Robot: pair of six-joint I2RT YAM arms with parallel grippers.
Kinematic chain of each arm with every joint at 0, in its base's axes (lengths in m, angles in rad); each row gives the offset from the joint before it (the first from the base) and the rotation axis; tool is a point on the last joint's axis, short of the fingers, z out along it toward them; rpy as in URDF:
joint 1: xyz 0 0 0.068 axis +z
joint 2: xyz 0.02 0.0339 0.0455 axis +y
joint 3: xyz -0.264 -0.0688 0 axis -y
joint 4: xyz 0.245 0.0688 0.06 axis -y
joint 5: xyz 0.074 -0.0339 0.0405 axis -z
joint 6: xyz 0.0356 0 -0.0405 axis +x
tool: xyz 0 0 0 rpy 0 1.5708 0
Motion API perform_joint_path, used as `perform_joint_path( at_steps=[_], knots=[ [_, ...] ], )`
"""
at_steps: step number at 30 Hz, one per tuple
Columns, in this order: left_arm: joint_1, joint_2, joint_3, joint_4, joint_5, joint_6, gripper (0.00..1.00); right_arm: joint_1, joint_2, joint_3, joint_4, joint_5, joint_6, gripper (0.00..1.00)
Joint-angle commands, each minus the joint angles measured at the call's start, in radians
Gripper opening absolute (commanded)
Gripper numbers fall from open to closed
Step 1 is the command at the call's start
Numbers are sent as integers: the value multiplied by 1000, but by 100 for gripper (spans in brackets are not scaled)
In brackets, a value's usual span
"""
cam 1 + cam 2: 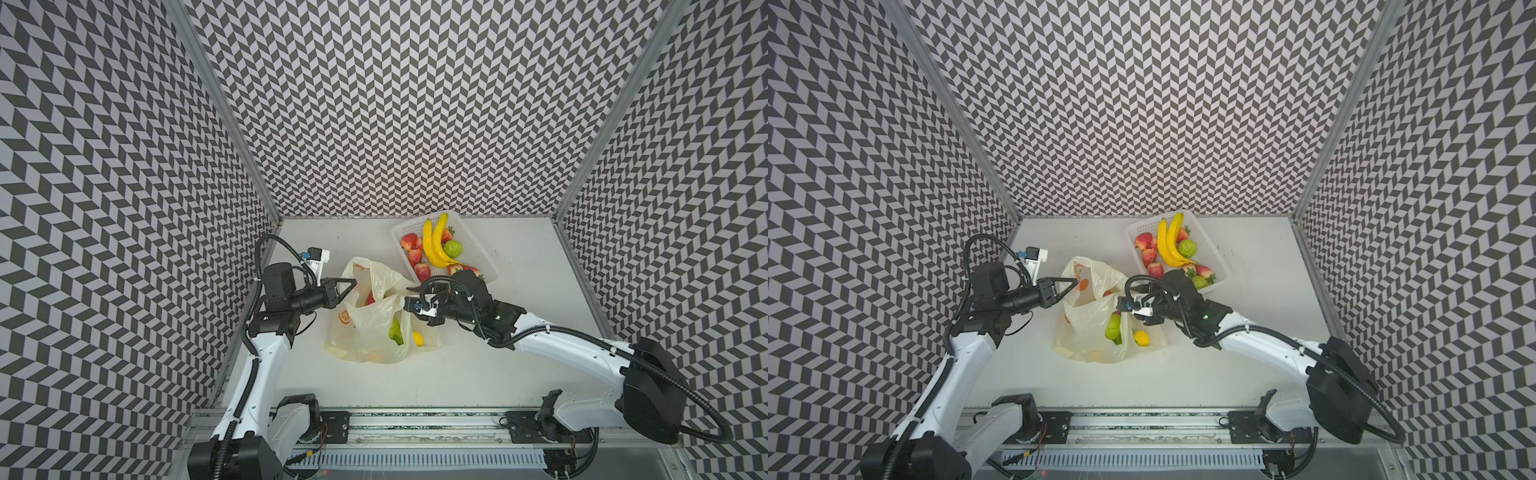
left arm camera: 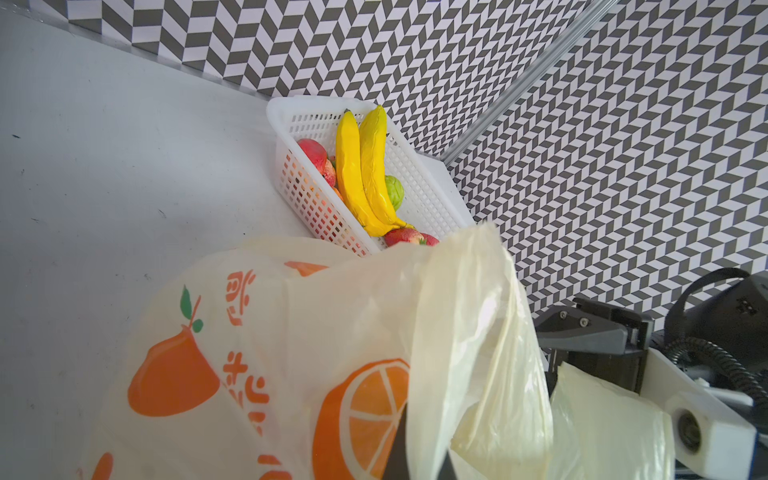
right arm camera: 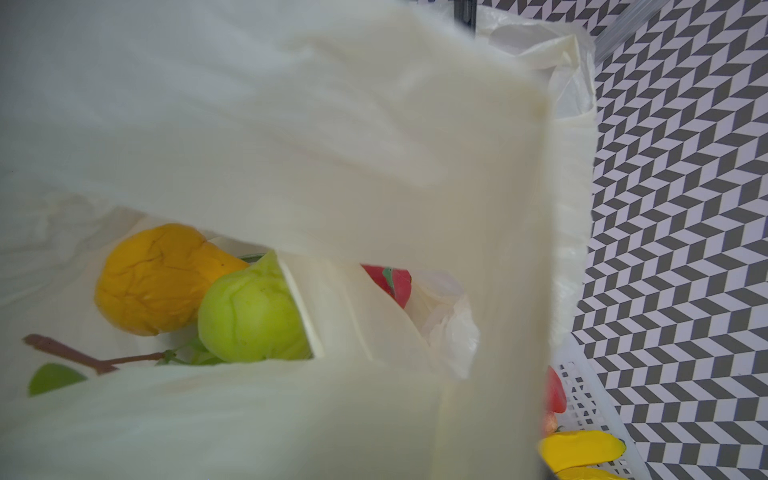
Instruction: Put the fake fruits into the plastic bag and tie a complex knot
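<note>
Enclosing white tabletop (image 1: 478,374) w/ plastic bag (image 1: 374,328): b&w chevron walls (image 1: 415,104), alu posts (image 1: 219,95).

The left arm (image 1: 269,353) rises from the near edge, its wrist level and its gripper (image 1: 354,283) pointing right, jaws pinched together on the bag (image 1: 374,322) rim. The right arm (image 1: 561,345) stretches low leftward, and its gripper (image 1: 412,289) has its jaws hidden.

Overhead stereo pair, wrist views near bag (image 2: 291,353)
</note>
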Motion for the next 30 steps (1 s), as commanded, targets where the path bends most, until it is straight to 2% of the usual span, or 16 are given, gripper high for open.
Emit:
perform_joint_path(
  at_steps=[1,5,6,9,11,16,20,22,30],
  knots=[
    [-7,3,-2,22,12,4,0,5,-5,26,52,19,33,25],
    [-6,7,4,21,13,0,0,5,-13,23,37,20,34,3],
    [-6,5,6,23,13,0,0,3,-13,21,35,21,39,0],
    [-6,2,10,22,11,0,0,-6,-19,15,41,5,70,0],
    [-6,-1,15,20,11,0,5,-16,-24,17,49,-29,103,0],
    [-6,-11,29,28,11,-8,22,-36,-35,17,57,-86,167,0],
    [-6,-26,48,30,17,-15,42,-59,-45,22,70,-121,230,0],
    [-6,-38,62,25,14,-9,49,-77,-53,23,82,-160,269,0],
    [-17,-90,159,-48,-57,70,60,-123,-42,15,109,-206,368,0]
  ],
)
